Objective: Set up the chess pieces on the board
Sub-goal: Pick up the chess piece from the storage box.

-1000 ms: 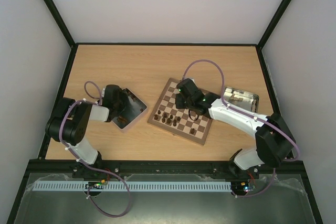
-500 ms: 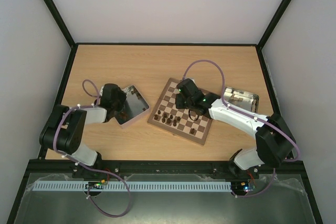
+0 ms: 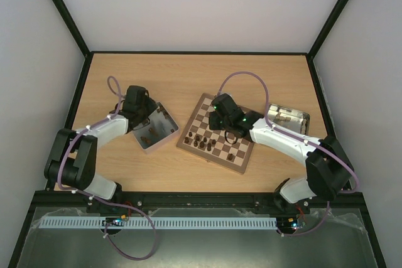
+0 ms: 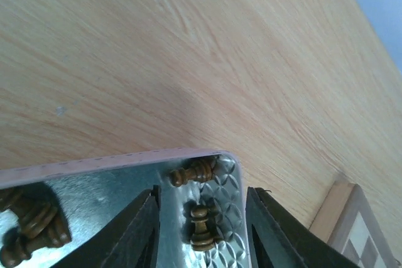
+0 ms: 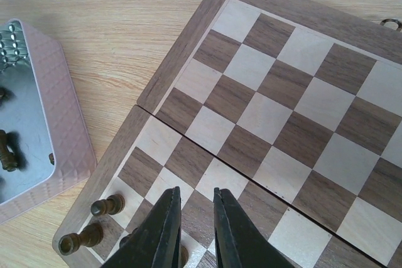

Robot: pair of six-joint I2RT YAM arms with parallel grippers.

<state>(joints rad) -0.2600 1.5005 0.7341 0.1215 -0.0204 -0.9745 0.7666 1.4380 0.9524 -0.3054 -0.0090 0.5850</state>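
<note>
The board (image 3: 233, 144) lies mid-table, with several dark chess pieces (image 3: 200, 139) near its near-left edge. A pink-sided tray (image 3: 166, 122) to its left holds more pieces (image 3: 149, 134). My left gripper (image 3: 142, 112) hangs open over the tray's far corner. In the left wrist view the left gripper (image 4: 202, 194) straddles one pawn (image 4: 201, 226) without touching it. Another piece (image 4: 192, 171) lies against the tray wall (image 4: 94, 164). My right gripper (image 3: 218, 117) hovers above the board (image 5: 282, 92). In the right wrist view the right gripper (image 5: 193, 194) is slightly parted and empty, with pieces (image 5: 107, 205) below and to its left.
A grey metal tray (image 3: 303, 116) holding a few pieces stands right of the board. More pieces (image 4: 31, 218) lie at the left of the pink tray. That tray (image 5: 63, 130) sits close to the board's left rim. Black frame rails border the table.
My left arm has stretched out and its gripper moved toward the far side, over the pink tray's far corner. The right arm has not moved.
</note>
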